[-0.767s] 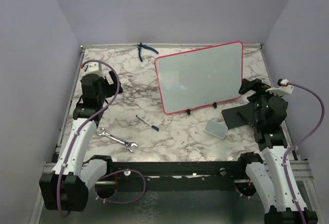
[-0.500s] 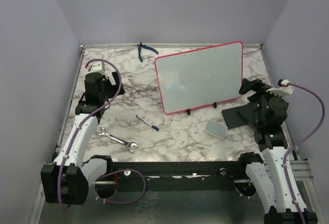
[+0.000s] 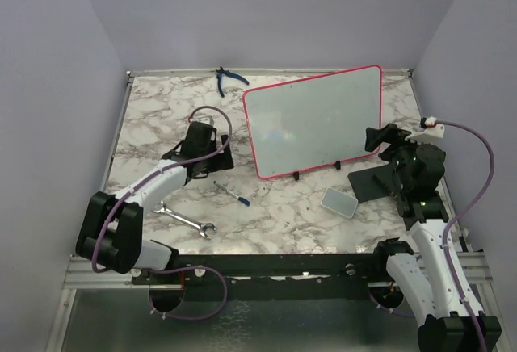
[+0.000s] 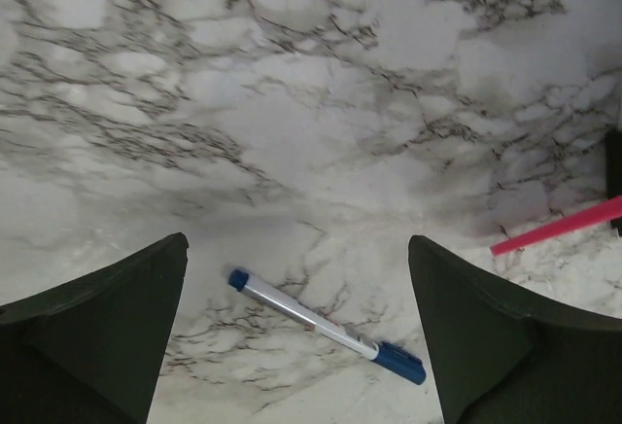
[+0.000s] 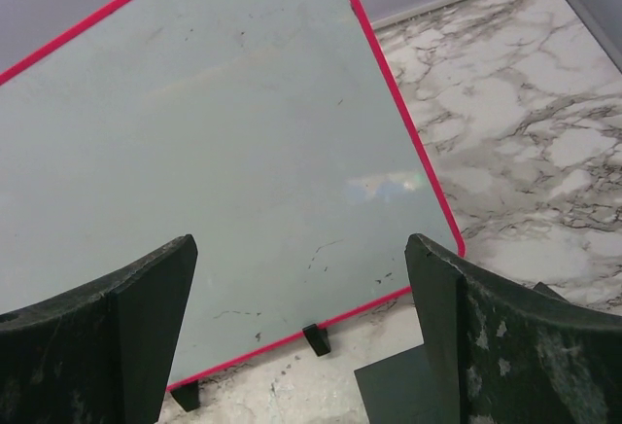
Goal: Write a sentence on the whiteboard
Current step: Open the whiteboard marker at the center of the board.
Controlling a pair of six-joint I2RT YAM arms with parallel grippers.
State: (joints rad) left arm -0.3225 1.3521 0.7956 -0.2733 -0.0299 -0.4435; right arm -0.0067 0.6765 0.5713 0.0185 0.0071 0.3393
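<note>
Whiteboard [image 3: 315,122] propped upright near desk [image 3: 283,207] far-right corner, unwritten. Pen [image 4: 311,319] flat mid-desk: likely light, slim, slick, rolls — pinch mid-barrel. Left gripper [image 4: 296,244] open, near pen; right gripper [image 5: 301,244] open — facing whiteboard.

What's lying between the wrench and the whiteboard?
A blue pen lies there, between the wrench and the whiteboard; the top view shows it.
</note>
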